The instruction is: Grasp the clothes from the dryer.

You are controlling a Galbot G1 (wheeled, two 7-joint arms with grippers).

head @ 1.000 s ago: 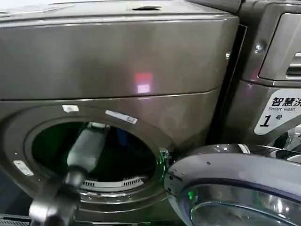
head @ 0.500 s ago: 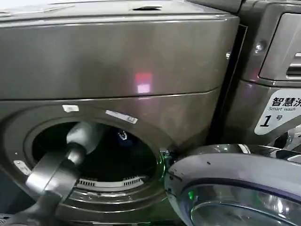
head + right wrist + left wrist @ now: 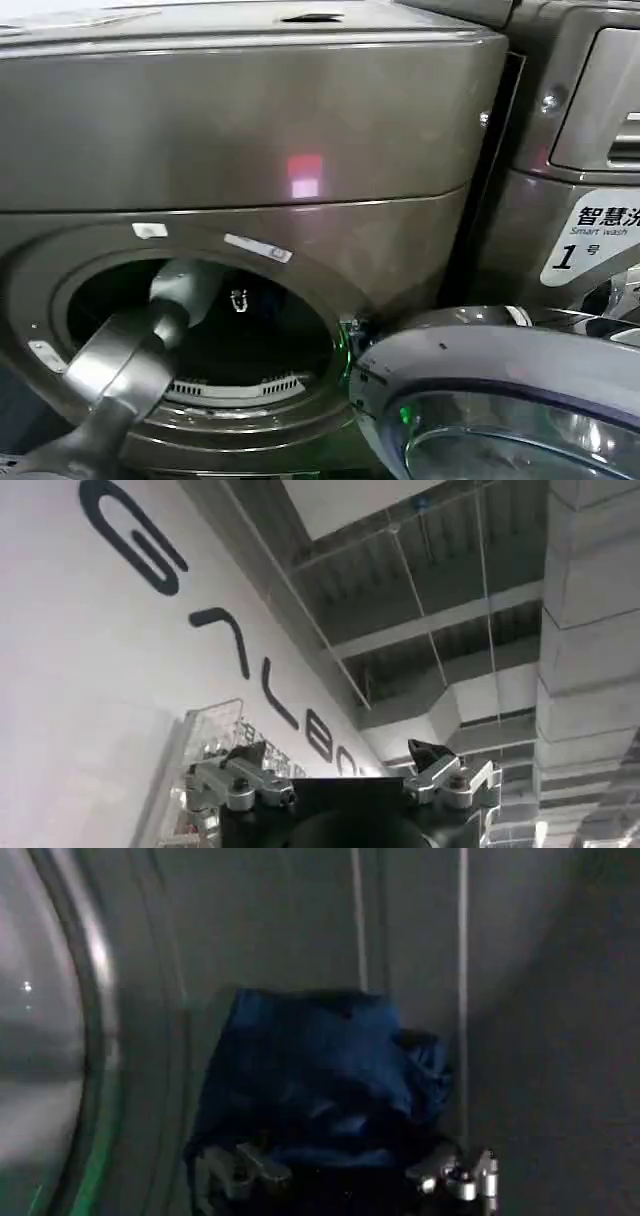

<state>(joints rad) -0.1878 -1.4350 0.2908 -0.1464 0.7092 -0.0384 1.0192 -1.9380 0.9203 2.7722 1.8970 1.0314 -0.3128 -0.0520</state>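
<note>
From the head view, the left arm reaches through the round porthole of the dryer (image 3: 250, 130), its door (image 3: 500, 400) swung open at the right. The neighbouring machine (image 3: 590, 150) carries a white sticker reading "Smart wash" and "1".

In the left wrist view, the left gripper (image 3: 345, 1173) is spread wide, holding nothing, with the clothes (image 3: 320, 1073) bunched between its fingers against the drum wall. It should close on the clothes now.

In the right wrist view, the right gripper (image 3: 345, 780) is open and empty, pointing at a wall lettered "GALBO".
</note>
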